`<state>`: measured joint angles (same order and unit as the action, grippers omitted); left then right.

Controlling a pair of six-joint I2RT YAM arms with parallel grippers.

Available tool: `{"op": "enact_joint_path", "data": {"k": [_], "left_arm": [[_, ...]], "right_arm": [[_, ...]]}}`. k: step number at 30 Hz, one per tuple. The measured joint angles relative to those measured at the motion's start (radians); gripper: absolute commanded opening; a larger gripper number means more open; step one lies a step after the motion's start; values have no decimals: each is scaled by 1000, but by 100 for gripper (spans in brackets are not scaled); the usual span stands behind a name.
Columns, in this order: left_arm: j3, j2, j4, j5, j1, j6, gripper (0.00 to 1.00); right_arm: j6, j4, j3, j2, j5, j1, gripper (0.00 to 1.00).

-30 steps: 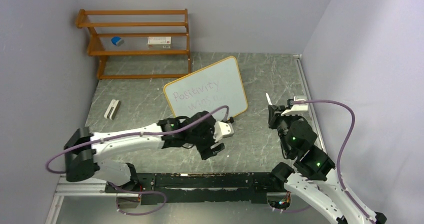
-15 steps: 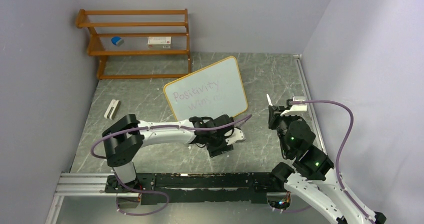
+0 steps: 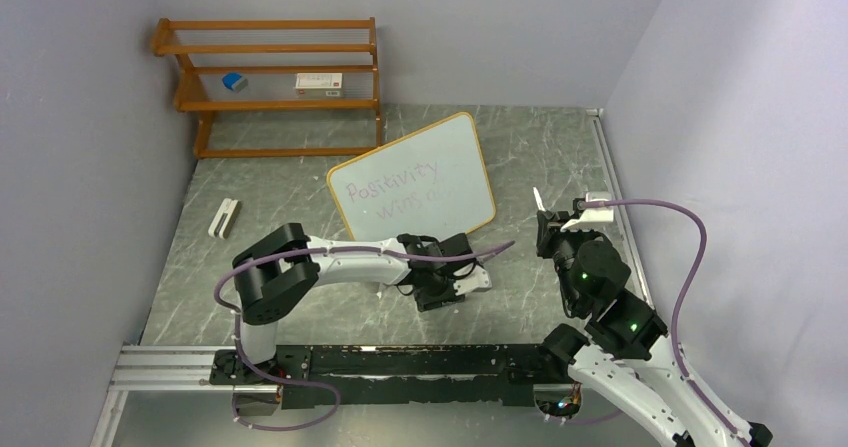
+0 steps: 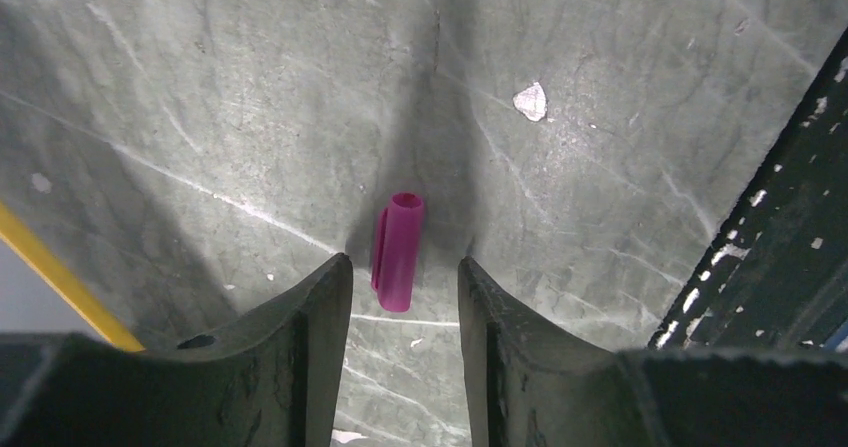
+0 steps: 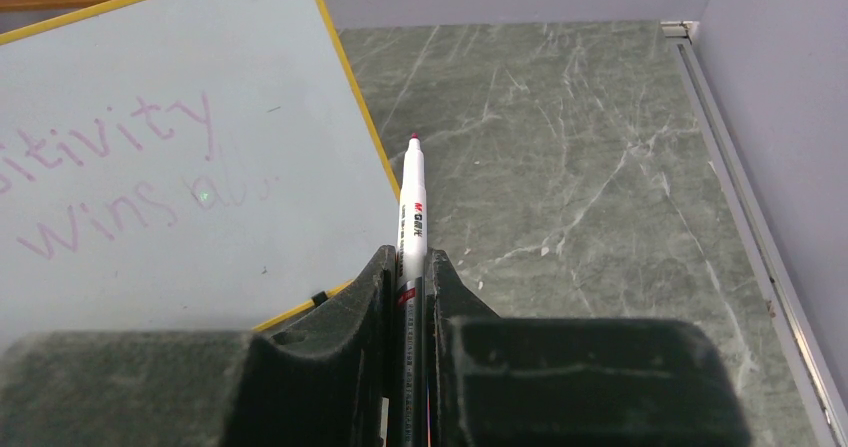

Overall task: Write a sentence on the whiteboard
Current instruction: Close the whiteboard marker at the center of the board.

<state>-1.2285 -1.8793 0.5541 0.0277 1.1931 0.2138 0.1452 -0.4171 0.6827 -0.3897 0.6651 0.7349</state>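
Observation:
The whiteboard [image 3: 412,177] stands tilted on the table, with the sentence [image 3: 390,193] in thin purple handwriting on it, "Positivity wins". My right gripper [image 3: 548,229] is shut on a white marker [image 5: 412,207], uncapped, tip up, just right of the board's edge [image 5: 360,157]; the writing [image 5: 110,177] shows at left. My left gripper [image 3: 445,292] is low over the table in front of the board. In the left wrist view it [image 4: 405,287] is open, and a magenta marker cap [image 4: 398,251] lies on the table between and just beyond the fingertips [image 4: 320,307], untouched.
A wooden shelf [image 3: 270,82] stands at the back left with a blue object [image 3: 234,81] and a small box [image 3: 320,82] on it. A white object [image 3: 224,217] lies at the table's left. A black rail [image 4: 780,227] runs along the near edge.
My left arm has lowered its gripper towards the table in front of the board. The right arm and marker have not moved.

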Motion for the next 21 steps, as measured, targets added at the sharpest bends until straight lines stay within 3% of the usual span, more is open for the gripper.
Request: {"op": "enact_joint_path", "data": {"k": [5,11,21], "left_arm": [[-19,-23,9,8,-11,8,34],[-26,-28,17,29,-13,18,6],[23,50,19,5,-18,33,5]], "right_arm": [[0,0,-2,0,-1,0,0],[0,1,-5,0,-2,0,0],[0,1,-5,0,-9,0,0]]}}
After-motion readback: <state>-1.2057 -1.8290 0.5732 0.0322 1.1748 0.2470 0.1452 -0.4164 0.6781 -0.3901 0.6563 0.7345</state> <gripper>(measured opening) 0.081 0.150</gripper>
